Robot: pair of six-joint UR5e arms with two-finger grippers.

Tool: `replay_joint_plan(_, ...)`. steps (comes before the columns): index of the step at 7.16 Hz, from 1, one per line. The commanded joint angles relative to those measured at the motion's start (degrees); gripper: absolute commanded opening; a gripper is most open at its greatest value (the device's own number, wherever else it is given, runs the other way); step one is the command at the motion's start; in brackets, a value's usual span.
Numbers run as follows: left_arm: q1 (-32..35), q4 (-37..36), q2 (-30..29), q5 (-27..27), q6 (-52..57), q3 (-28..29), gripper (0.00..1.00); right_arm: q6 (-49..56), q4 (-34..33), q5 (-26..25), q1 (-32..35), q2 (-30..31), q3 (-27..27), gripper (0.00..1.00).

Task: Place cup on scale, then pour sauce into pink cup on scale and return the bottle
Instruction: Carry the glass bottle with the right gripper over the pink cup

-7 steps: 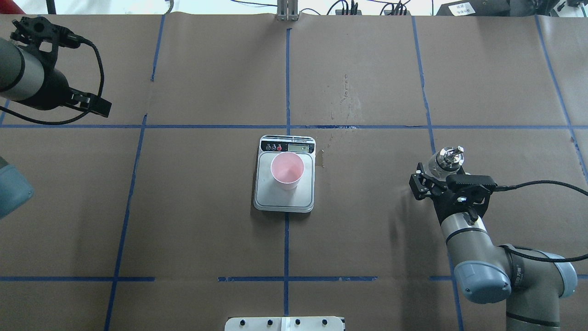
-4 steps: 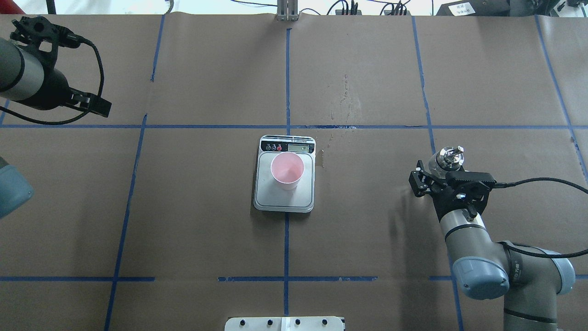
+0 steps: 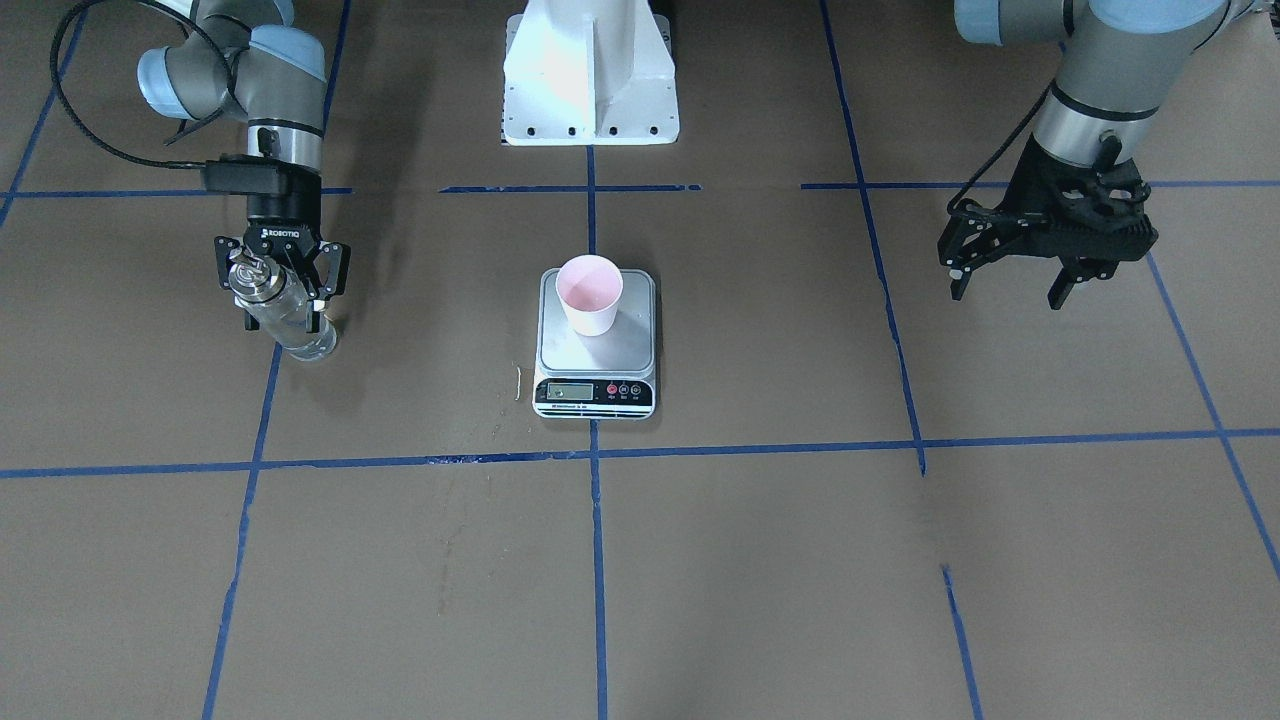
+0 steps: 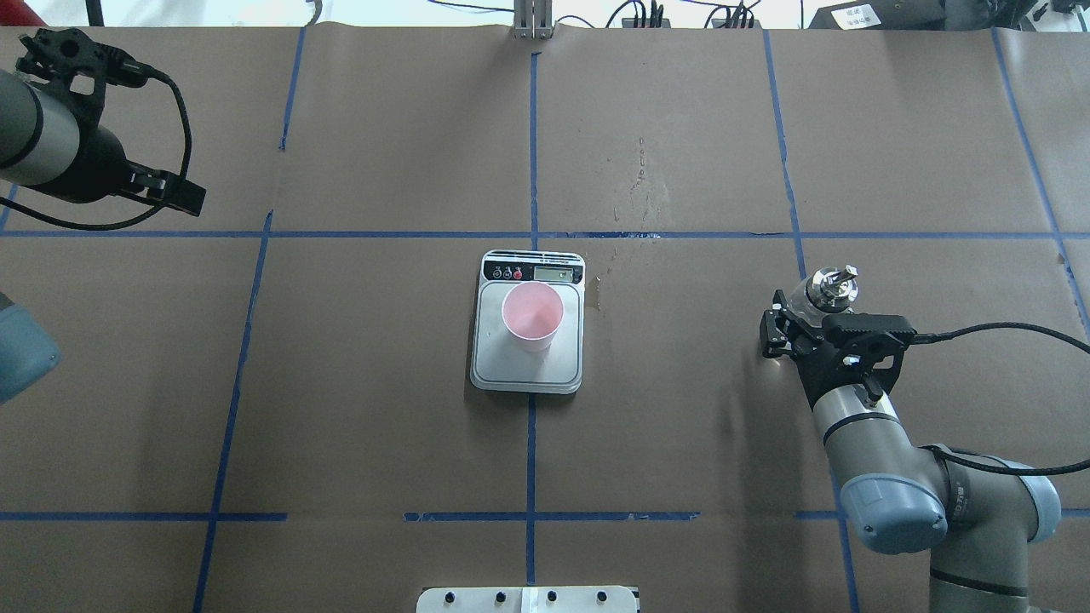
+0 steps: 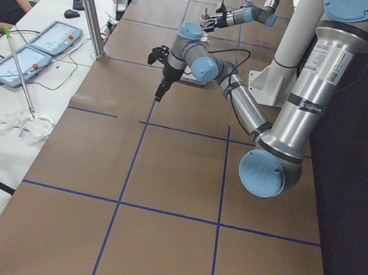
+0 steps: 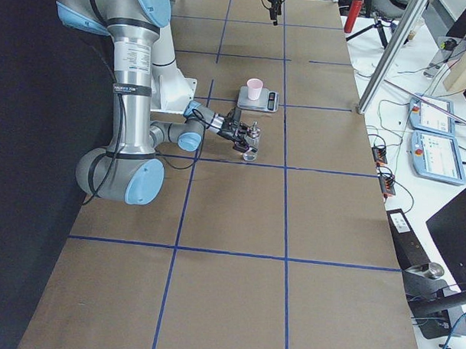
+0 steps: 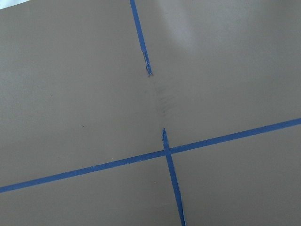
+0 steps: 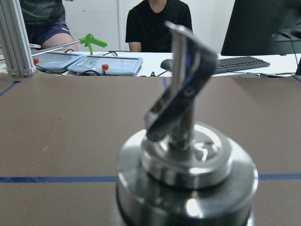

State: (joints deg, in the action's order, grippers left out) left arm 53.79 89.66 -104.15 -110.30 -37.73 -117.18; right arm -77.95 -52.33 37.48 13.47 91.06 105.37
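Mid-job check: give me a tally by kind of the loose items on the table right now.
cup: 1
scale: 1
bottle: 1
Total: 3

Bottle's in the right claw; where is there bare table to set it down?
Bare table stretches between the bottle in the right claw and the scale, and past the blue tape line on the operators' side. Only the centre is crowded: the cup stands on the scale. The left claw hangs open, far away.
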Motion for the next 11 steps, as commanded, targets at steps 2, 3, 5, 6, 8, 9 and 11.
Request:
replay_joint_plan(2,-0.09,-0.01,-0.17,-0.08,-2.08,-0.25,1.0,15.6,6.45,0.13,0.6,-3.25,1.15,0.0)
replay_joint_plan(3,-0.09,-0.1,-0.18,-0.09,-2.26,-0.25,1.0,16.15,6.28,2.75,0.6,-3.69,1.68,0.0)
replay_joint_plan(5,-0.09,-0.1,-0.09,-0.09,-2.35,-0.25,1.0,16.6,-5.57,4.53,0.07,-9.27,4.74,0.0)
replay_joint_plan(6,-0.09,-0.1,-0.17,-0.09,-2.35,-0.25,1.0,16.6,-15.42,4.88,0.07,-12.88,6.59,0.0)
replay_joint_plan(8,-0.17,-0.1,-0.09,-0.09,-2.35,-0.16,1.0,16.33,-31.54,9.1,-0.02,-21.42,7.39,0.0)
replay_joint_plan(9,-0.26,-0.01,-0.17,-0.09,-2.35,0.02,1.0,17.9,-32.22,9.28,-0.98,-21.62,7.13,0.0)
replay_joint_plan(11,-0.26,-0.01,-0.18,-0.09,-2.35,0.02,1.0,20.72,-32.48,8.93,-1.07,-23.55,7.13,0.0)
